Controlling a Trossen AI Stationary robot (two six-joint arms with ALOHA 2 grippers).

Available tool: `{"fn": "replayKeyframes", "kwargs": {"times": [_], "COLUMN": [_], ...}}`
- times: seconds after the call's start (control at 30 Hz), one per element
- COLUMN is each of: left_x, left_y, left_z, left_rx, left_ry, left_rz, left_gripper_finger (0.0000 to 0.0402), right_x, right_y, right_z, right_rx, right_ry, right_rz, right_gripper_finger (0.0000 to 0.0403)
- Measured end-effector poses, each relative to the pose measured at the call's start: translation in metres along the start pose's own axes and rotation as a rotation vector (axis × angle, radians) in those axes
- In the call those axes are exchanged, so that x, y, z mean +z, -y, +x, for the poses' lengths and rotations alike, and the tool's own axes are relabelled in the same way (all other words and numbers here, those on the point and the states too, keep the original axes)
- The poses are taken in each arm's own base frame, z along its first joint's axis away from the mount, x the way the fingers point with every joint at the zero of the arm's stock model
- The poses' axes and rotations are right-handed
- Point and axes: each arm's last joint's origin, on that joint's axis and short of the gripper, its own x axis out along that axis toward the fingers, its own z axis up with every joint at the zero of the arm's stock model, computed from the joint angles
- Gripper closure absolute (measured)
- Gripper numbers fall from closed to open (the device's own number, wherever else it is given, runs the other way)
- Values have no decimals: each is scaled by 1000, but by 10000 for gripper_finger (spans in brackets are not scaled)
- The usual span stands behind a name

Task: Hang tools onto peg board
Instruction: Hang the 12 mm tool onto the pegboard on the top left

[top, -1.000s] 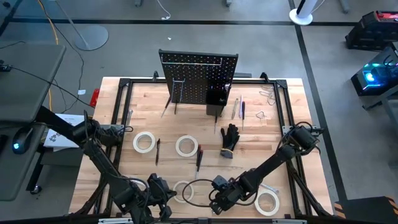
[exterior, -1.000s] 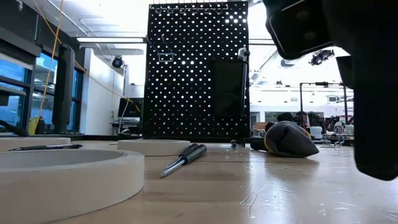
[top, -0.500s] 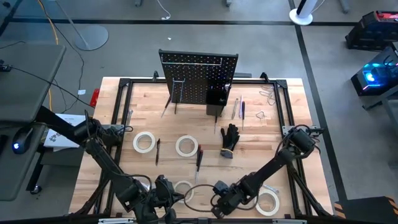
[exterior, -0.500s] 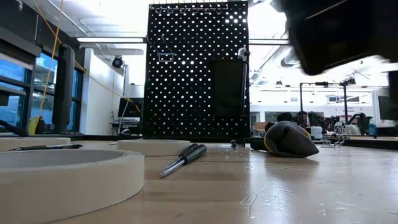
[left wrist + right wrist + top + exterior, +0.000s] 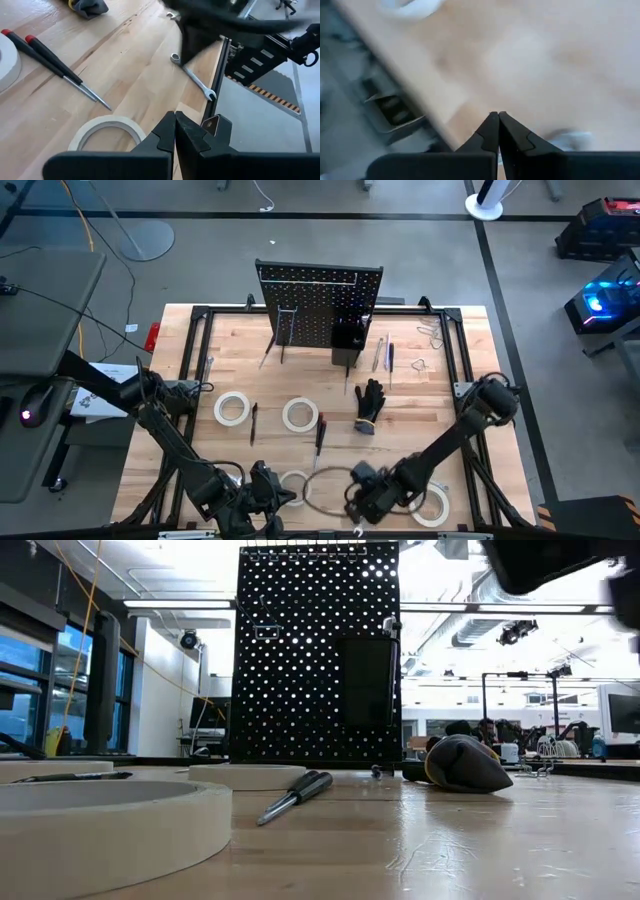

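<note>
The black peg board stands upright at the table's far side, with a small black bin on it. White tape rolls lie flat on the wood. So do dark-handled screwdrivers, a silver wrench and a black glove. My left gripper is shut with nothing in it, hanging near the table's front edge just above another tape roll. My right gripper is also shut and holds nothing, above the front edge to the right of it.
A black frame runs around the tabletop. More wrenches and rods lie to the right of the peg board. In the low view a tape roll fills the near left and my right arm shows at the top right.
My right gripper has risen, still shut, and gone a little toward the table's near edge. In the low view its arm has climbed almost out of the picture. The tools have not moved.
</note>
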Motion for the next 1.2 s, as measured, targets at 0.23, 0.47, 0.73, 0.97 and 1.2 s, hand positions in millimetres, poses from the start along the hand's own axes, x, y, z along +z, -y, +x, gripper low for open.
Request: {"fn": "replayKeyframes", "kwargs": {"times": [0.23, 0.47, 0.73, 0.97, 1.2], "left_x": [5, 6, 8, 9, 9], "left_y": [5, 7, 4, 4, 4], "left_z": [1, 2, 8, 9, 9], "left_rx": [-36, -47, -26, -27, -29], "left_ry": [42, 64, 68, 69, 64], "left_rz": [-47, -39, -30, -33, -33], "left_gripper_finger": [402, 402, 402, 402, 402], "right_x": [12, 2, 10, 7, 8], "right_y": [10, 15, 14, 24, 22], "right_z": [-4, -6, -4, 1, 4], "right_rx": [-94, -141, -133, -159, -122], "right_ry": [-162, -201, -166, -207, -192], "right_rz": [-79, -106, -90, -87, -81], "right_gripper_finger": [403, 403, 403, 403, 403]}}
